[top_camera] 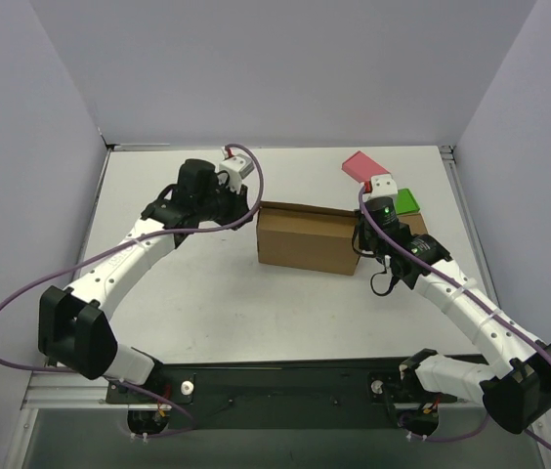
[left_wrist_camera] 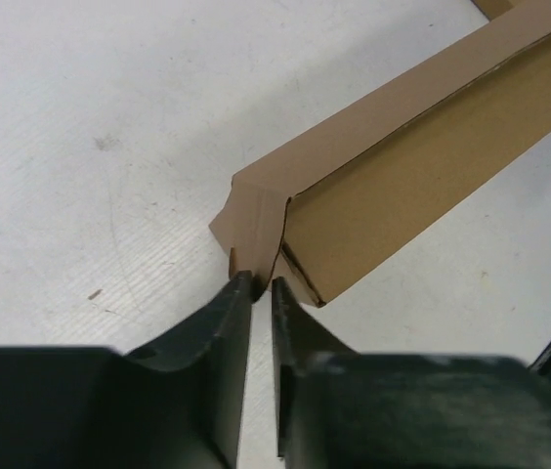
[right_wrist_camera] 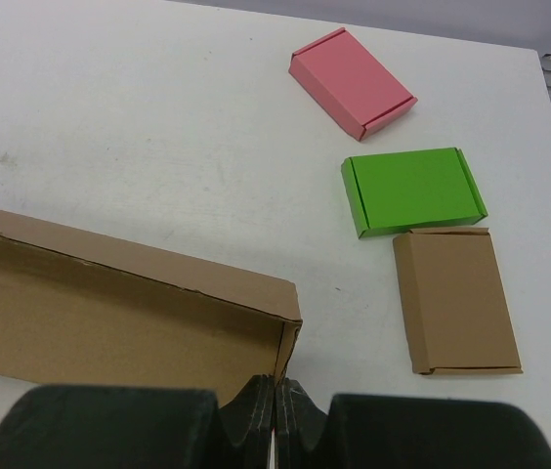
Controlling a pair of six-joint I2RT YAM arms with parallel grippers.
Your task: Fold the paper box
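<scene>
Looks well along: stands mid-table as a walled-up paper box [top_camera: 305, 237], pinched at its right end wall by the closed right gripper [right_wrist_camera: 274, 399], nosed at its left corner by the narrowly parted, empty left gripper [left_wrist_camera: 261, 293], probably needing corner flaps tucked.

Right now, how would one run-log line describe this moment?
paper box: partly folded | left gripper: jaws slightly apart at box corner, grip unclear | right gripper: shut at box end wall
</scene>
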